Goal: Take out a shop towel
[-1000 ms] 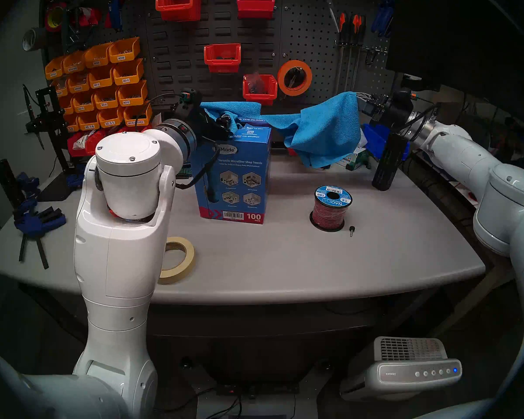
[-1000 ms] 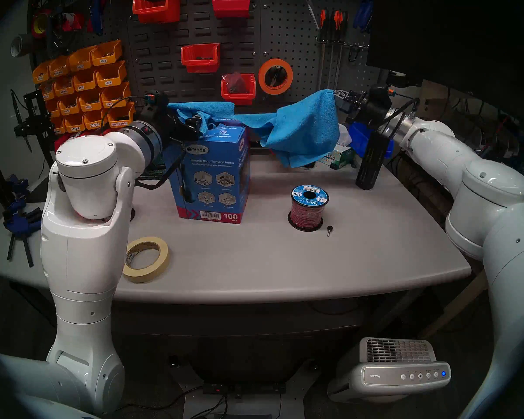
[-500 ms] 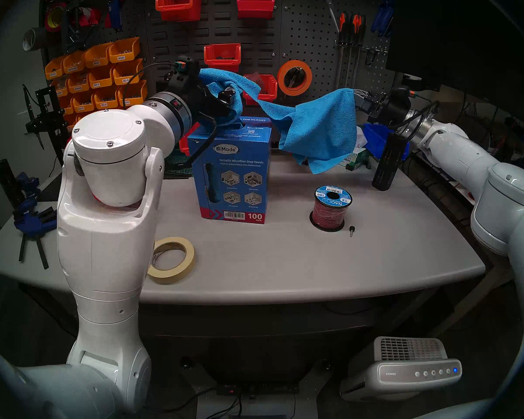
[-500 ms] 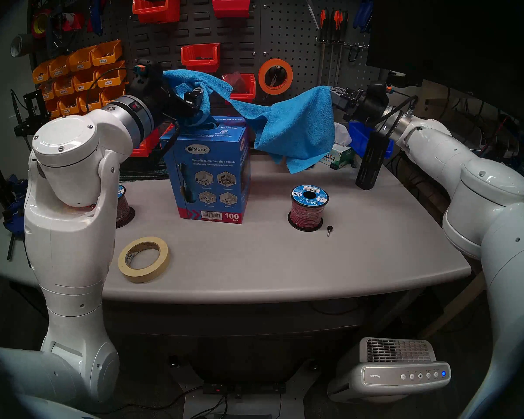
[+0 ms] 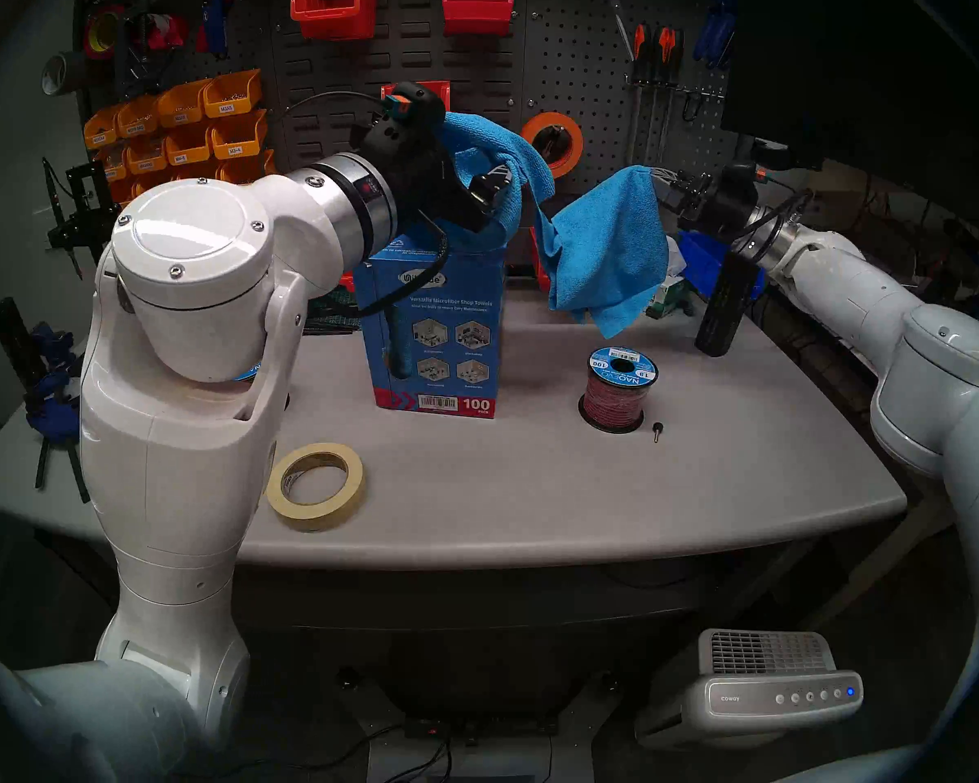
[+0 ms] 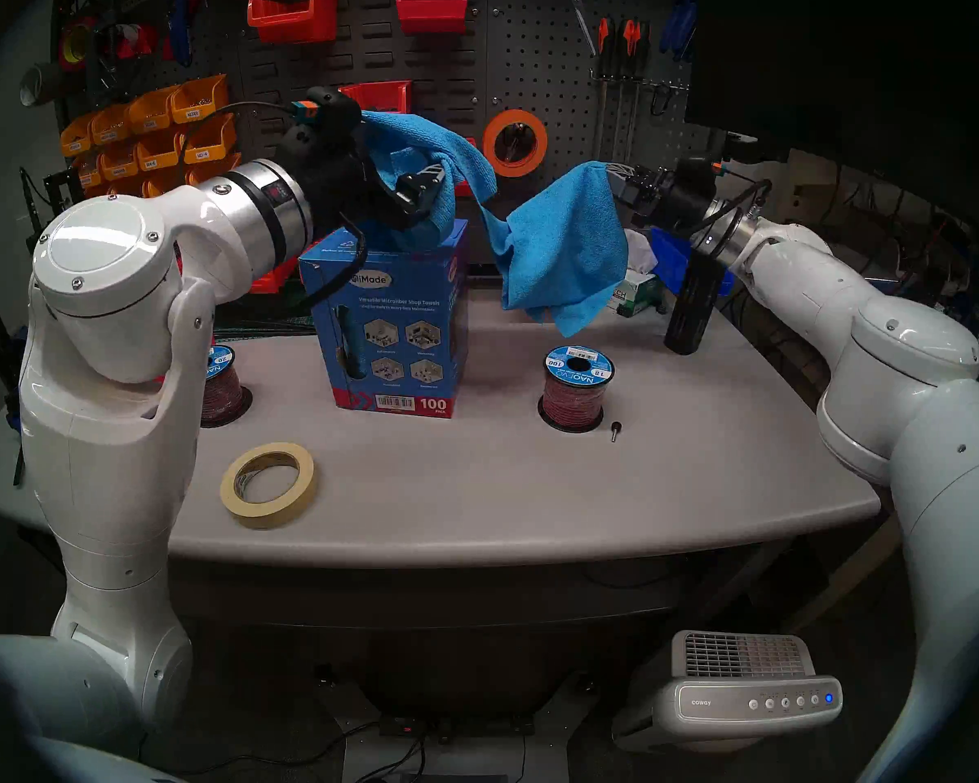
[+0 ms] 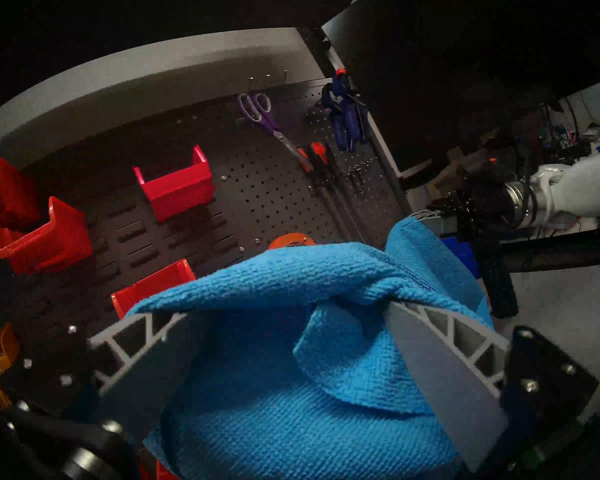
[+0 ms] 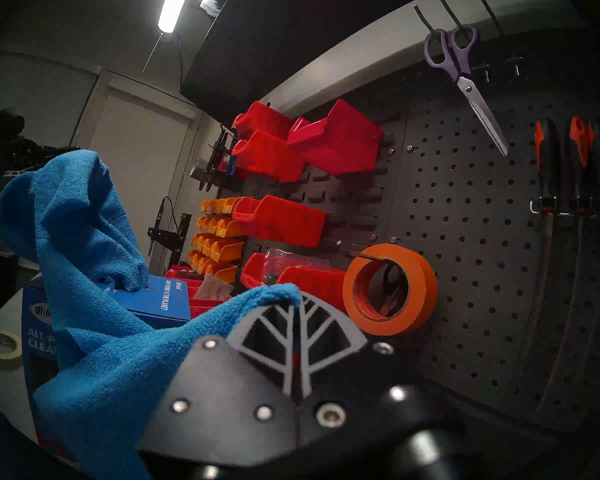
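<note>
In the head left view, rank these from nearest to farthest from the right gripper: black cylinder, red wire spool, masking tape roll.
From the right gripper:
1. Black cylinder, standing just below it at the table's right rear.
2. Red wire spool, mid-table, nearer the front.
3. Masking tape roll, far across at the front left.

Head pair: high, facing down and forward over the table [image 5: 532,510] toward the pegboard [image 5: 577,87]; near-identical. Left wrist: close behind its hand [image 7: 284,316], tilted, facing the pegboard. Right wrist: close, facing the pegboard obliquely. Shared by all: pegboard, orange tape roll [image 8: 390,290].
</note>
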